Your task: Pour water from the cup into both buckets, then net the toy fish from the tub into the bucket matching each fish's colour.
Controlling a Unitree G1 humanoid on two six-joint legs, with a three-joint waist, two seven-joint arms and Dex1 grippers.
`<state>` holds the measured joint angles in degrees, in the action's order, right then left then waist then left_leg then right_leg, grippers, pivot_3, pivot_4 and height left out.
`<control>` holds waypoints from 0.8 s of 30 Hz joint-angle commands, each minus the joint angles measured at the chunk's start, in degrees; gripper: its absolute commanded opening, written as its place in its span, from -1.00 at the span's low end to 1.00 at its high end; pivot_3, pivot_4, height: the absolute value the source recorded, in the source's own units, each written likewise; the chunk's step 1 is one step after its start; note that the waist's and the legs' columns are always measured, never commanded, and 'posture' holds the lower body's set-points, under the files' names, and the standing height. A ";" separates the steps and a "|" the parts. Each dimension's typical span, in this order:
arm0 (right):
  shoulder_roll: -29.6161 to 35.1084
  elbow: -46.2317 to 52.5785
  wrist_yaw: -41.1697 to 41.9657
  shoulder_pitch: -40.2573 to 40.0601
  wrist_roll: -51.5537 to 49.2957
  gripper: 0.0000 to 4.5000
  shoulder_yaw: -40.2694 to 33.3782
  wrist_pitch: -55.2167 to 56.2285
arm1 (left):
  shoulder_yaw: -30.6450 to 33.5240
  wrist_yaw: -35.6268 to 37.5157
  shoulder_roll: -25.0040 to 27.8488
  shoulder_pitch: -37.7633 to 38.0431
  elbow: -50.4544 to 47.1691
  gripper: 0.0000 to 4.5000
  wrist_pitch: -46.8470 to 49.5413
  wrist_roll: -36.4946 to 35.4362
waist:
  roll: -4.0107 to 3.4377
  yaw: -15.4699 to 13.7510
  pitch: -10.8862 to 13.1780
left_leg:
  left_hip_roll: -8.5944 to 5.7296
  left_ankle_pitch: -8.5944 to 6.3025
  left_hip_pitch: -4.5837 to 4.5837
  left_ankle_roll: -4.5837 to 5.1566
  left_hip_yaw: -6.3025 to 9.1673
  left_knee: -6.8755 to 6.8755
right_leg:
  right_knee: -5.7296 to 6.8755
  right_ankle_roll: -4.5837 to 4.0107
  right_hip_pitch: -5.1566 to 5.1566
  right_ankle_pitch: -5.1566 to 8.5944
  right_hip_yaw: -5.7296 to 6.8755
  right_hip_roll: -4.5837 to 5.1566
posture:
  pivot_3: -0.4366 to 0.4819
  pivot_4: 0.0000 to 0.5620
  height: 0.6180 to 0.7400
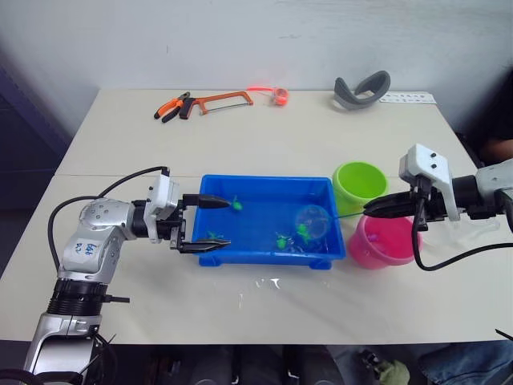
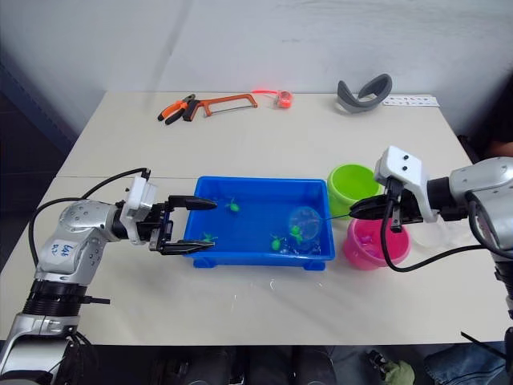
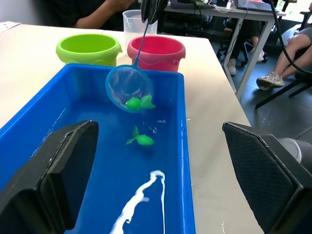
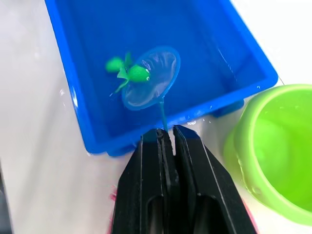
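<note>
Your right claw pinches the round blue-rimmed mesh net's thin handle | bright green plastic fish netted | lime green plastic bucket just beside, to its right | left claw open astride the blue plastic tub's end wall.

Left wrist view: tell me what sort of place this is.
Probably an office or lab workroom: a pale table holds the blue tub, seated people's legs show beside desks, and plastic buckets stand at the far edge.
</note>
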<state>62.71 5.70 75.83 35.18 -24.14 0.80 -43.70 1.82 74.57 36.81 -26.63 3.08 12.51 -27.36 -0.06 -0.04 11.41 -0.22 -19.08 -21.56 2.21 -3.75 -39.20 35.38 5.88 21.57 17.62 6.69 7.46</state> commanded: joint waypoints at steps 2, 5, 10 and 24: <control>0.87 6.64 -3.25 -3.98 -7.88 -1.00 -9.08 -10.22 | 2.22 -0.39 0.40 0.34 -1.25 0.97 0.44 -2.07 | 0.00 -0.29 0.00 | 0.00 -0.01 -0.01 -0.01 0.05 0.01 | -0.03 0.00 0.00 0.00 0.02 0.01 | -0.05 -0.47 1.00; -0.26 9.77 -7.16 -6.60 -12.12 -1.00 -14.26 -16.21 | 2.49 -0.76 -0.02 0.14 -1.29 0.97 0.95 -2.63 | 0.00 -0.42 0.00 | -0.01 -0.02 -0.04 0.00 0.06 0.02 | -0.07 0.00 -0.01 0.00 0.03 0.03 | -0.05 -0.47 1.00; -5.19 17.01 -16.82 -12.70 -18.95 -1.00 -25.55 -26.03 | 2.71 -1.88 -0.44 0.28 -2.38 0.97 2.62 -3.99 | 0.00 -0.79 0.00 | -0.01 -0.02 -0.03 0.00 0.08 0.04 | -0.04 0.00 -0.01 0.00 0.04 0.03 | -0.05 -0.47 1.00; -21.02 33.02 -40.99 -24.23 -26.41 -1.00 -41.56 -29.38 | 1.90 -10.82 -7.24 -2.41 -4.05 0.97 7.70 -5.21 | 0.01 -1.49 -0.01 | -0.07 -0.01 -0.03 0.00 0.02 0.09 | -0.03 0.03 0.00 -0.01 -0.02 -0.01 | -0.05 -0.47 1.00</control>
<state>41.39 36.67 36.66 10.77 -49.00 -37.02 -73.66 3.39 64.87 29.74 -27.70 0.92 19.69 -31.28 -0.05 -1.53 11.41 -0.30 -19.09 -21.59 2.22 -3.74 -39.10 35.35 5.91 21.57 17.60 6.67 7.44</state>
